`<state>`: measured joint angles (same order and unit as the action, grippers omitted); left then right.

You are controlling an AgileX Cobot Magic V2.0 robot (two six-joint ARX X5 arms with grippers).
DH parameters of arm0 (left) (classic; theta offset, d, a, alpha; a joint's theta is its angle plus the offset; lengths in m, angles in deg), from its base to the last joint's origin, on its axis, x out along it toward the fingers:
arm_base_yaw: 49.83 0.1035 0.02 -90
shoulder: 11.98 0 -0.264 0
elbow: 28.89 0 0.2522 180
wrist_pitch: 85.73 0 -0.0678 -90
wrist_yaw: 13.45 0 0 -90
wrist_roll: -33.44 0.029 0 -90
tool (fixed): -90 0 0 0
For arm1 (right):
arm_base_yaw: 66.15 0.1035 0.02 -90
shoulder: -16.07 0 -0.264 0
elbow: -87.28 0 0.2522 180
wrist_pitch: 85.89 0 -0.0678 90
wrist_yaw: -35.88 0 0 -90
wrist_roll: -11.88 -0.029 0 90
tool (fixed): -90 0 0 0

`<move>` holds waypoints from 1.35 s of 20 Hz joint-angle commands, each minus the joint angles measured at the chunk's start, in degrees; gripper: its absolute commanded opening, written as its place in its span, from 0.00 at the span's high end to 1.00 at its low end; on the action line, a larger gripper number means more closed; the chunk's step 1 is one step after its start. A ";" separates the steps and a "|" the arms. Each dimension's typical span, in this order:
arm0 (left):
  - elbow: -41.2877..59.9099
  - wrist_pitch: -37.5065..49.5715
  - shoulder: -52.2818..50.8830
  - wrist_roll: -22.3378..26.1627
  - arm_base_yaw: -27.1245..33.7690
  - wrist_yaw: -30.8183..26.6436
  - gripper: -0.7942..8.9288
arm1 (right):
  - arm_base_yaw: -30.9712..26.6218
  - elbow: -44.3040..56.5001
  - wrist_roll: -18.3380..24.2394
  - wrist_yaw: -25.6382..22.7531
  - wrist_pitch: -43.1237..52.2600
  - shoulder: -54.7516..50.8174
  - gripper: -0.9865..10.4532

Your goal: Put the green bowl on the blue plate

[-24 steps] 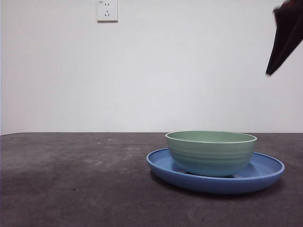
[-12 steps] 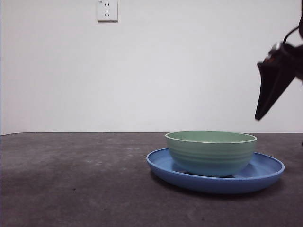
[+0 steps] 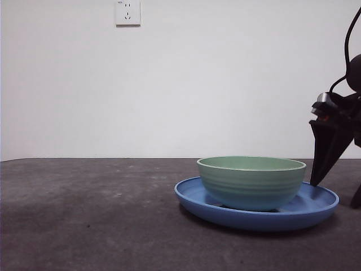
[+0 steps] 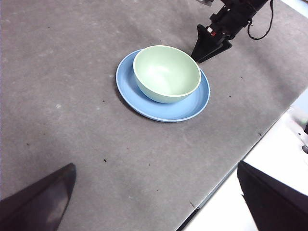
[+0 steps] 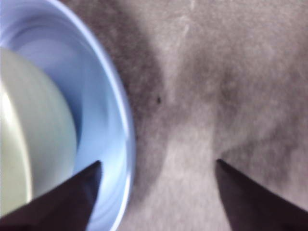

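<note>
The green bowl (image 3: 251,180) sits upright inside the blue plate (image 3: 316,203) on the dark grey tabletop (image 3: 90,214), a little off the plate's centre, and neither of my pincers touches it. My right pincer (image 5: 156,166) is down low beside the plate, its jaws spread apart and empty, one jaw over the plate's rim and the other over bare tabletop; in the front view it (image 3: 333,169) shows as a dark shape at the right edge. My left pincer (image 4: 156,175) hangs high and well away from the dishes, jaws wide apart with nothing between them.
</note>
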<state>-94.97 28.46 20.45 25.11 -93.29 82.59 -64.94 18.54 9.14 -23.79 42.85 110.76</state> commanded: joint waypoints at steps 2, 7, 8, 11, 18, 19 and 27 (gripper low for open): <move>-0.46 0.66 0.07 -0.11 -0.44 0.20 0.34 | 0.22 -0.94 1.53 5.03 2.40 2.08 0.69; -0.46 0.68 0.07 -0.11 -0.44 0.20 0.34 | 0.24 -0.94 1.95 5.95 3.26 3.85 0.72; -0.46 0.72 0.07 -0.11 -0.44 0.20 0.34 | 0.35 -0.94 2.12 6.12 3.28 4.13 0.72; -0.46 0.70 0.07 -0.11 -0.44 0.20 0.34 | 1.40 -0.94 2.75 6.38 4.31 4.22 0.75; -0.46 0.72 0.07 -0.11 -0.44 0.20 0.34 | 3.32 -0.94 2.56 2.54 4.33 4.22 0.85; -0.46 0.70 0.07 -0.11 -0.44 0.20 0.34 | 3.32 -0.94 2.29 1.95 4.13 4.22 0.87; -0.46 0.70 0.07 -0.09 -0.44 0.20 0.34 | 3.32 -2.38 -1.20 1.29 3.43 4.17 0.91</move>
<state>-94.97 28.46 20.45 25.11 -93.29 82.59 -61.70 17.34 8.57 -22.26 45.65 113.96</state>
